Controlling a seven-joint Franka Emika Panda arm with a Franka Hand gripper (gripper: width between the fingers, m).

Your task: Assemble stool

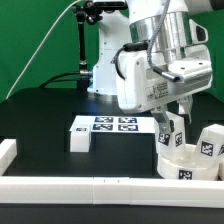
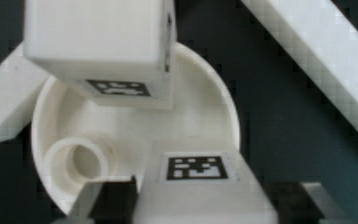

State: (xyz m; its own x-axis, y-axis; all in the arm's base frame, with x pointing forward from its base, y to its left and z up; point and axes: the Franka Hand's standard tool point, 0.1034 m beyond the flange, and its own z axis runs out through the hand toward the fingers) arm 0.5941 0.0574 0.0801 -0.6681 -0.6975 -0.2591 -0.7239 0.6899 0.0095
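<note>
We are finding the seat (image 1: 186,168) at the exterior view's lower right, one leg (image 2: 96,45) standing in it, a socket (image 2: 83,160) gaping bare. The gripper (image 2: 208,200) is hovering closed above it, grasping a second leg. A third leg (image 1: 210,143) is waiting loose, so we are judging most fitting undone.

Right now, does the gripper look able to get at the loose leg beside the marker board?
Probably not yet. The leg lies in the open on the table by the marker board, nothing over it, but the gripper is holding another leg above the seat.
</note>
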